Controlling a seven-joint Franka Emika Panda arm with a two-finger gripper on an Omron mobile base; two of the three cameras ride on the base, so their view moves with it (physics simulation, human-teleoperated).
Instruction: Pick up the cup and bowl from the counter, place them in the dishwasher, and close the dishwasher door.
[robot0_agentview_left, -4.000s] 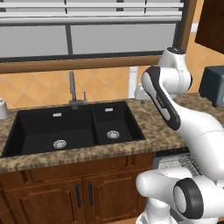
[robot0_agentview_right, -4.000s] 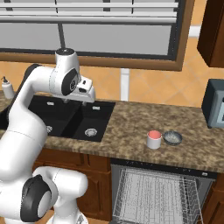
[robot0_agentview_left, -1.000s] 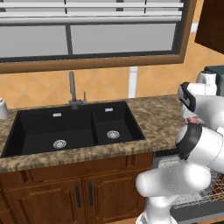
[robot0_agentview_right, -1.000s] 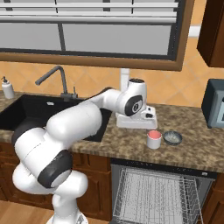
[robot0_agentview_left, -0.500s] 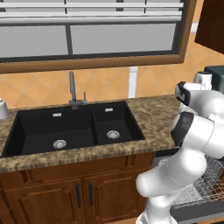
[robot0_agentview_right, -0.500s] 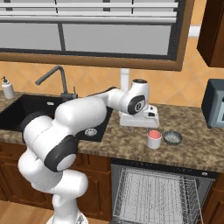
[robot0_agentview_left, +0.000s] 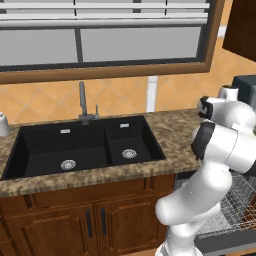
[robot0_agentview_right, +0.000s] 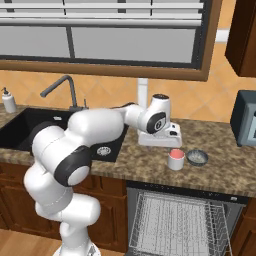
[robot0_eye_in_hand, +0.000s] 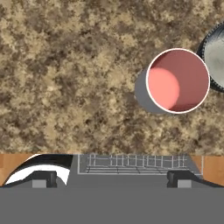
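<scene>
Arm reaches over the counter (robot0_agentview_right: 225, 175), gripper (robot0_agentview_right: 172, 134) hanging above the granite just left of and in front of the cup (robot0_agentview_right: 176, 159), nothing between the fingers. Jaws spread wide apart, empty; in the hand view the two dark fingertips (robot0_eye_in_hand: 43, 178) sit far apart at the bottom edge.

Cup stands upright on the counter, white outside, pink-red inside, empty. In the hand view the cup (robot0_eye_in_hand: 177, 81) is seen from straight above, off to the right of the gripper's centre line. Bowl (robot0_agentview_right: 197, 157) sits just right of the cup, close beside it, small and grey; whether they touch, cannot tell. Bowl (robot0_eye_in_hand: 214, 54) is cut by the right edge of the hand view.

Dishwasher (robot0_agentview_right: 175, 220) is below the counter, directly under cup and bowl, open with the pale wire rack (robot0_agentview_right: 170, 227) pulled out toward the near side. Rack (robot0_agentview_left: 230, 205) also shows at lower right of the left base view, behind the arm.

Black double sink (robot0_agentview_left: 85, 147) with faucet (robot0_agentview_left: 83, 102) lies left of the arm. Dark grey toaster (robot0_agentview_right: 245, 117) stands at the far right of the counter. Soap bottle (robot0_agentview_right: 8, 101) at far left by the wall.
</scene>
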